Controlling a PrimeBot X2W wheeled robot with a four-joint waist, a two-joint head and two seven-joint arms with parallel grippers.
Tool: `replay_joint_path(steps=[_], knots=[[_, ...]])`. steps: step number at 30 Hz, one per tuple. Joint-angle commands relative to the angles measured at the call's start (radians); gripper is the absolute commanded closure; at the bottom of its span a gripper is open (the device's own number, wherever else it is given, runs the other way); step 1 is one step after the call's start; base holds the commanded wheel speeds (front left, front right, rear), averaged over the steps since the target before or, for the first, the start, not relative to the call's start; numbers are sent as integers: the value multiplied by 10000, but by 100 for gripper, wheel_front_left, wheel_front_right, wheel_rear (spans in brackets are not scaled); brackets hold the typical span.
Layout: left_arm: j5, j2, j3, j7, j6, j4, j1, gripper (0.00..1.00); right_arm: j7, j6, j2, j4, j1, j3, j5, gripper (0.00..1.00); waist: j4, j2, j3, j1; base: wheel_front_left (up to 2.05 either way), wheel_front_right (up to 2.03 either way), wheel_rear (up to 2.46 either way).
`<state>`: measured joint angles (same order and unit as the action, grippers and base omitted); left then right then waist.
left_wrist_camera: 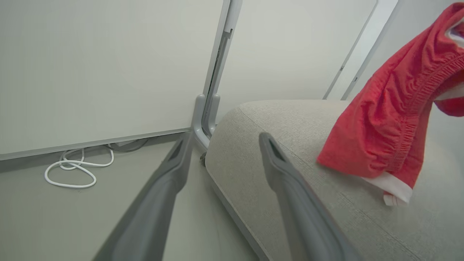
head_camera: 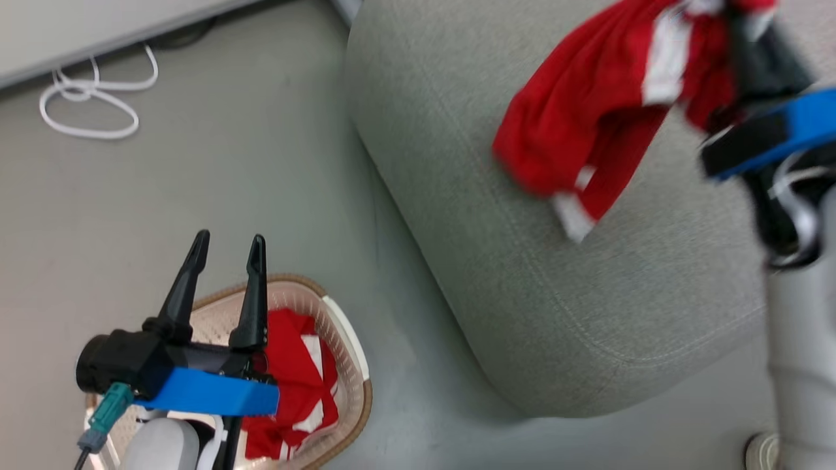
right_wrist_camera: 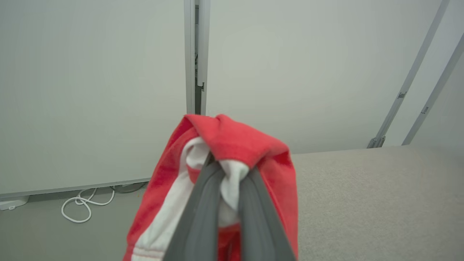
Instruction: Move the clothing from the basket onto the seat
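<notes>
One red and white garment (head_camera: 588,124) hangs above the grey sofa seat (head_camera: 496,261), and my right gripper (head_camera: 738,26) is shut on its top fold. In the right wrist view the cloth (right_wrist_camera: 232,145) is bunched between the two fingers (right_wrist_camera: 206,203). Its hem (left_wrist_camera: 395,185) dangles just over the cushion (left_wrist_camera: 290,119). A second red garment (head_camera: 297,385) lies in the cream basket (head_camera: 356,365) on the floor at lower left. My left gripper (head_camera: 227,247) is open above the basket, with nothing between its fingers (left_wrist_camera: 170,170).
A white cable (head_camera: 91,104) lies coiled on the grey floor by the wall panels (left_wrist_camera: 108,72). A panel post (left_wrist_camera: 206,116) stands at the sofa's far corner. Open floor runs between the basket and the sofa.
</notes>
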<state>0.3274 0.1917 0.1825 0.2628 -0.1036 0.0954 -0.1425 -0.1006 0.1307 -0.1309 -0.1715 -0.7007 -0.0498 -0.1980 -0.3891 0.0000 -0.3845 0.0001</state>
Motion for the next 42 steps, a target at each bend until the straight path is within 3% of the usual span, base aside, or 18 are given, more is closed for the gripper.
replay_joint_path(steps=[1, 9, 17, 18, 19, 20, 28, 34, 42], knots=[[-80, 94, 49, 30, -40, -78, -230, 0, -22, 1, -71, 17, -321, -129, -116, 100, 619, 0, -728, -1, 0, 0, 0], [-246, 479, 81, -133, -77, -737, -1049, 0, -272, 1, -1048, -914, -2784, -2416, -437, 100, 1205, 0, -2535, -1, 0, 0, 0], [-348, 620, 204, -218, -71, -1193, -1523, 0, 242, 1, -1026, -3552, -3431, -4239, 280, 100, 1625, 0, -3376, -1, 0, 0, 0], [-339, 608, 224, -214, -67, -1175, -1566, 0, 356, 1, -975, -3898, -3392, -4372, 419, 73, 1662, 0, -3389, -1, 0, 0, 0], [-324, 582, 248, -206, -68, -1129, -1607, 0, 497, 1, -949, -4203, -3328, -4480, 604, 21, 1708, 0, -3379, -1, 0, 0, 0], [-307, 546, 285, -194, -72, -1065, -1630, 0, 589, 1, -907, -4520, -3268, -4646, 706, 0, 1753, 0, -3342, -1, 0, 0, 0], [-46, 36, 455, -32, -120, -201, -1559, 0, 1596, 1, -711, -5946, -2776, -5173, 1286, 0, 2072, 0, -2112, -1, 0, 0, 0], [276, -534, 344, 27, -192, 545, -1080, 0, 2011, 3, -718, -6017, -1633, -4427, 1840, 0, 2373, 0, -527, -1, 0, 0, 0], [423, -1026, -433, 34, -216, 1043, -161, 0, 2448, 1, -3, -5014, 669, -2814, 2338, 0, 2729, 0, 1475, -1, 0, 0, 0]])
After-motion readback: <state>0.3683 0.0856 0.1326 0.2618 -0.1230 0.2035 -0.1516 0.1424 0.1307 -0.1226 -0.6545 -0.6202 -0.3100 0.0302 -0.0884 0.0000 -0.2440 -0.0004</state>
